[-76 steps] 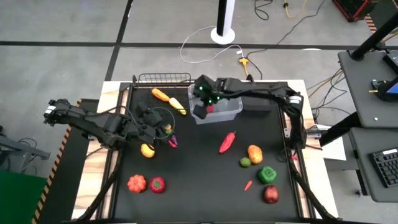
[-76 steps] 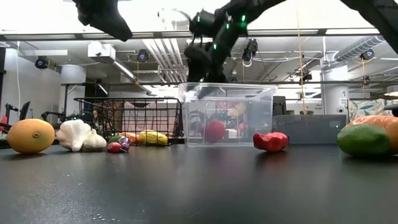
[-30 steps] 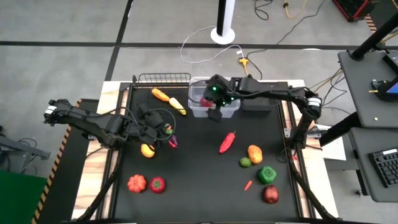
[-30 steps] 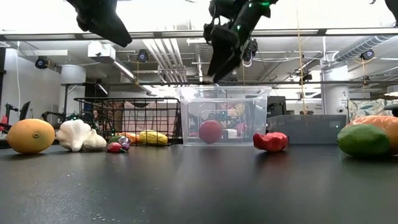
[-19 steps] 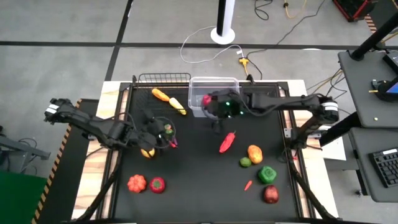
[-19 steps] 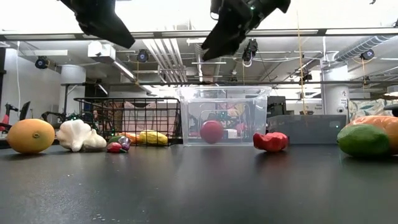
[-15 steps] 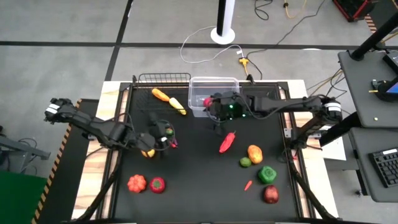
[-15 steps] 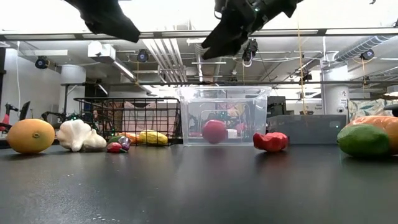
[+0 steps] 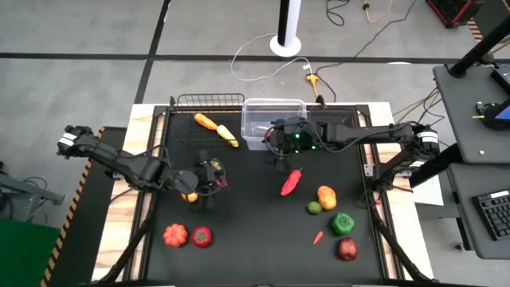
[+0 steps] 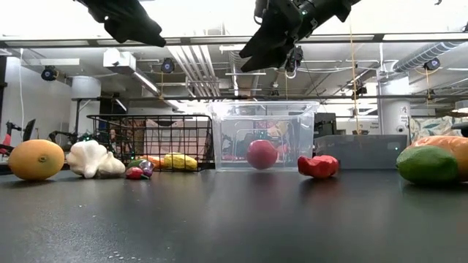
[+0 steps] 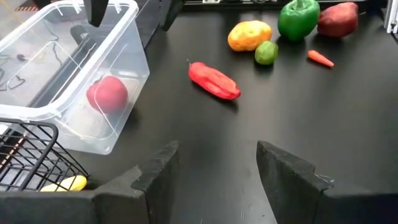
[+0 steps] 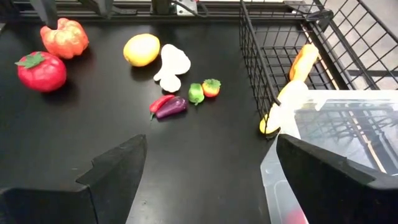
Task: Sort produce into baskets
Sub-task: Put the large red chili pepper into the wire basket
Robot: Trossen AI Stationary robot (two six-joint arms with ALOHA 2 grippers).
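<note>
Both arms are matte black and jointed, green lights glowing behind the right gripper (image 9: 280,157), each ending in two blunt dark fingers (image 11: 287,176).

in the high view the left pincer (image 9: 209,177) covers the white garlic and most of the yellow fruit (image 9: 189,196) at centre left. the red ball (image 10: 261,154) inside the clear bin (image 9: 259,108) does not show there, with the right arm across the bin's near side. in the low view both arms run off the top edge, and the orange fruit (image 10: 447,146) is cut by the right edge. the small pieces (image 10: 139,170) beside the garlic (image 10: 89,158) are too small to name.
</note>
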